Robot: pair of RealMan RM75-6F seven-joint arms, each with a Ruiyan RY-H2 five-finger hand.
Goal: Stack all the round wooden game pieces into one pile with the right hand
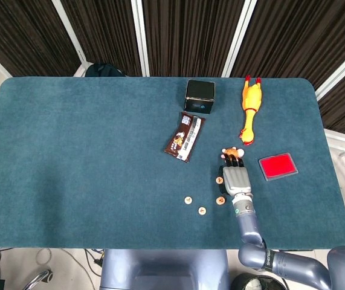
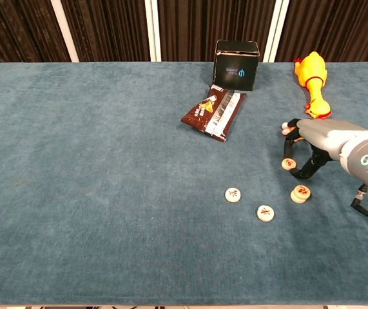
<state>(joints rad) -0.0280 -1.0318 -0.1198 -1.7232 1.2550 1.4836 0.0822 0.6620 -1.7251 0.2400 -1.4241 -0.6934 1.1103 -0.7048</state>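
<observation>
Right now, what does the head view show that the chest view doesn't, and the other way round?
Only the head view shows the whole red pad, right of the robot hand; the chest view catches just a sliver of red at its right edge. Only the chest view shows from the side that one pile is two pieces high, and the fingertips down at a single piece. Both show the black box, snack bag, rubber chicken and two loose pieces.
</observation>
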